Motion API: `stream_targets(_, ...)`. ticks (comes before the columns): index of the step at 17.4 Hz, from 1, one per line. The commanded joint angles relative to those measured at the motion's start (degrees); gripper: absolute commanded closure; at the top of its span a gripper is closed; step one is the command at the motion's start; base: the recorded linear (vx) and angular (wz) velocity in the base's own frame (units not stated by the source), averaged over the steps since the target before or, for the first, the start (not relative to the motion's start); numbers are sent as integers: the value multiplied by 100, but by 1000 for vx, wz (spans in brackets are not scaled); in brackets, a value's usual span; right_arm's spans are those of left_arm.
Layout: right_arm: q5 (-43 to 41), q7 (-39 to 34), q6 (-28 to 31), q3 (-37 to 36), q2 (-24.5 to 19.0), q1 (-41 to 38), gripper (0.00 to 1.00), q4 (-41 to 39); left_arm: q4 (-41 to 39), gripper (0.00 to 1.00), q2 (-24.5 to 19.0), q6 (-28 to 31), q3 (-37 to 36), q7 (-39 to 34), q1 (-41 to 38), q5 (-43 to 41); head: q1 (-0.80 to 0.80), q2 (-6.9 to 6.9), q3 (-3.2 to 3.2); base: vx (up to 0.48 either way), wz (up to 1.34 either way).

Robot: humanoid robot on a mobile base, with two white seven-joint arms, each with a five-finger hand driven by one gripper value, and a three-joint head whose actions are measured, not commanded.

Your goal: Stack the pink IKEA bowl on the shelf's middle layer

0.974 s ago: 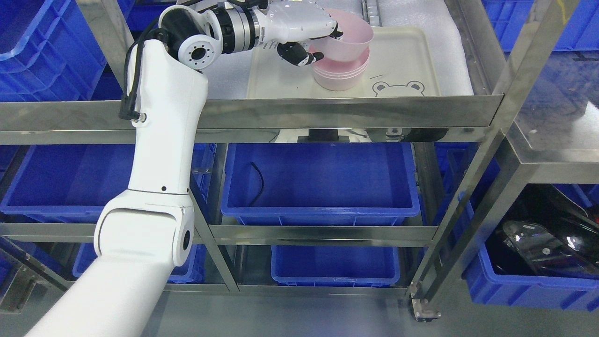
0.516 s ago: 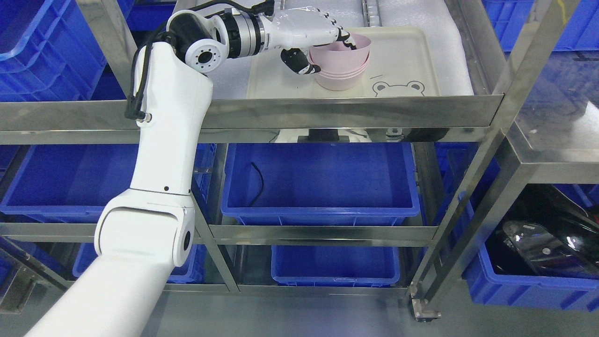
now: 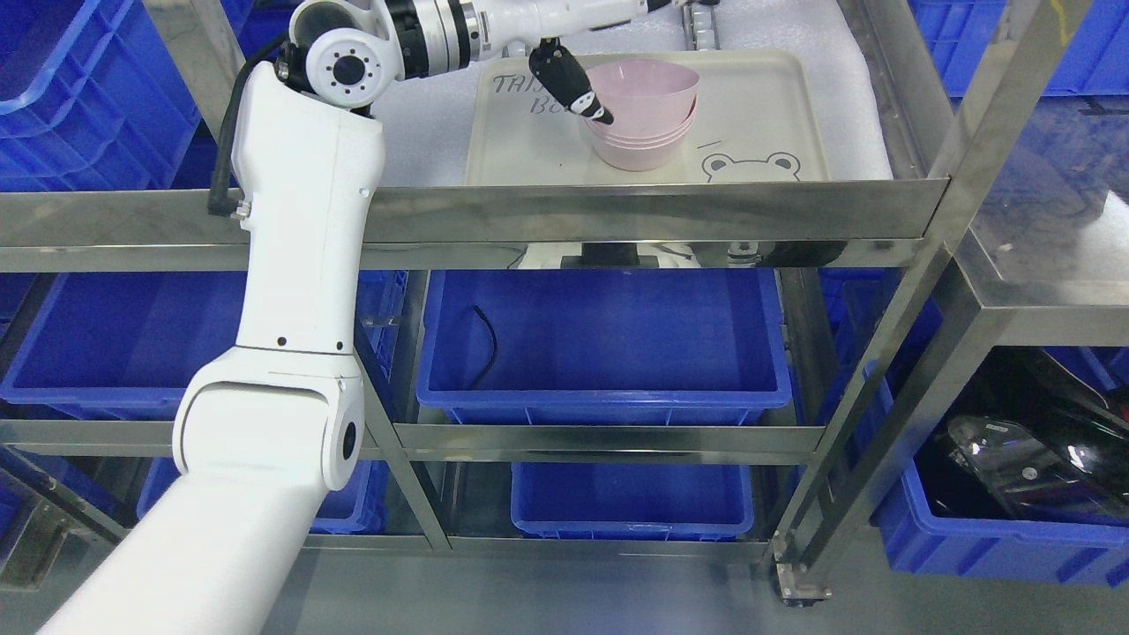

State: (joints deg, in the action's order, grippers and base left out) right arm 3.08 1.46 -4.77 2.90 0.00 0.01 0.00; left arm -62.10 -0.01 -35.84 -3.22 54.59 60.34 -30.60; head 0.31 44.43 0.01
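Observation:
A pink bowl (image 3: 651, 86) sits nested on top of a stack of pink bowls (image 3: 637, 152), on a cream tray (image 3: 763, 110) with a bear drawing, on the steel shelf layer. My left hand (image 3: 628, 60) hovers at the top of the picture, just above and left of the stack. It is open: the black-tipped thumb (image 3: 575, 88) points down beside the bowl's left rim, and the other fingers reach off the top edge. The bowl stands free of the hand. The right arm is out of sight.
The tray lies on white foam behind the shelf's steel front rail (image 3: 617, 212). Blue bins (image 3: 604, 339) fill the levels below. A slanted steel post (image 3: 970, 132) stands at the right, with a bin of black parts (image 3: 1014, 459) lower right.
The hand lowered the pink bowl onto the stack, let go of it and lifted up and away. The fingers opened, and the bowl now rests in the stack.

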Motion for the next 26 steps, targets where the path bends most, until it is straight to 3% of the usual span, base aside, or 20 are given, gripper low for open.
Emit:
stream_targets(1, 0, 3, 2, 0, 100, -133, 0, -100, -794, 0, -99, 367, -1001, -1157, -434, 2110, 0, 0, 0, 0, 0)
stream_targets(3, 0, 3, 2, 0, 100, -133, 0, -100, -1311, 0, -99, 358, -2387, -2141, -1056, 2138, 0, 0, 0, 0, 0)
stream_targets(5, 0, 3, 2, 0, 100, -133, 0, -100, -1620, 0, -99, 332, -3409, -2575, -1610, 2120, 0, 0, 0, 0, 0)
stream_targets(7, 0, 3, 2, 0, 100, -133, 0, -100, -1770, 1, -99, 218, -3676, -2585, -2059, 2120, 0, 0, 0, 0, 0)
stream_targets(13, 0, 3, 2, 0, 100, -133, 0, -100, -1859, 2, -99, -598, -3528, -2067, -3465, 2111, 0, 0, 0, 0, 0)
stream_targets(17, 0, 3, 2, 0, 100, -133, 0, -100, -1745, 1, -99, -661, -3273, -2058, -4143, 2094, 0, 0, 0, 0, 0)
stream_targets(23, 0, 3, 2, 0, 100, -133, 0, -100, -586, 0, -99, -661, -1701, -2137, -5461, 2111, 0, 0, 0, 0, 0)
stream_targets(24, 0, 3, 2, 0, 100, -133, 0, -100, -471, 0, -99, -618, -1543, -2241, -5541, 2137, 0, 0, 0, 0, 0)
stream_targets(26, 0, 3, 2, 0, 100, -133, 0, -100, -286, 0, -99, -416, -1270, -3143, -5647, 2234, 0, 0, 0, 0, 0)
